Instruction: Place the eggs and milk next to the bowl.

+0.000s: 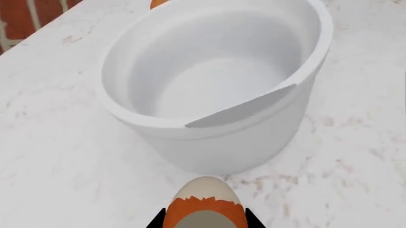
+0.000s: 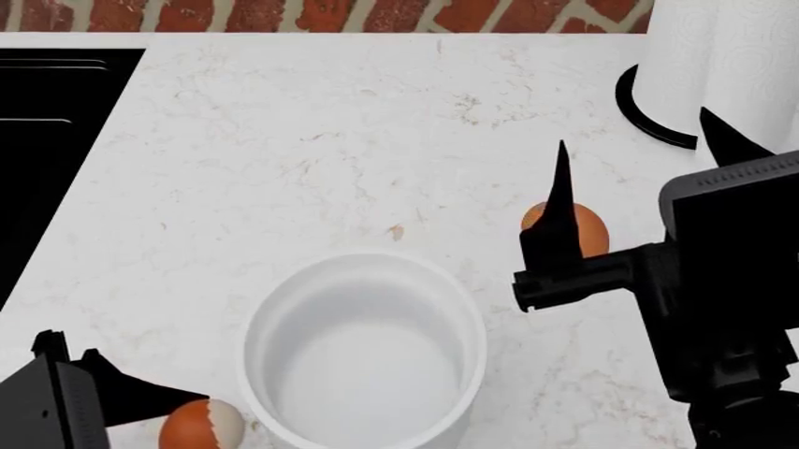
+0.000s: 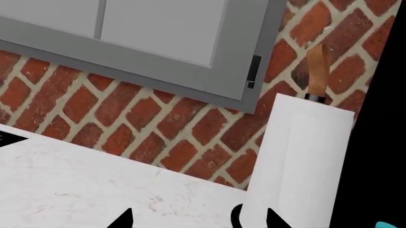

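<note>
The white bowl (image 2: 362,360) (image 1: 216,90) stands near the counter's front edge. A brown egg with a white end (image 2: 200,426) (image 1: 206,202) is just left of the bowl, close to its wall. My left gripper (image 2: 175,412) (image 1: 206,222) is shut on this egg, one black finger against each side. The plain orange-brown egg (image 2: 572,229) (image 1: 159,3) lies to the right of the bowl and behind it, partly hidden by a finger of my right gripper (image 2: 643,173) (image 3: 199,221). That gripper is open and empty above the counter. Of the milk, only a turquoise sliver (image 3: 387,224) shows.
A white paper-towel roll (image 2: 718,56) (image 3: 298,161) on a black base stands at the back right, close to my right arm. A black recessed area (image 2: 50,122) lies at the counter's left. A brick wall (image 3: 159,128) with a grey window frame runs behind.
</note>
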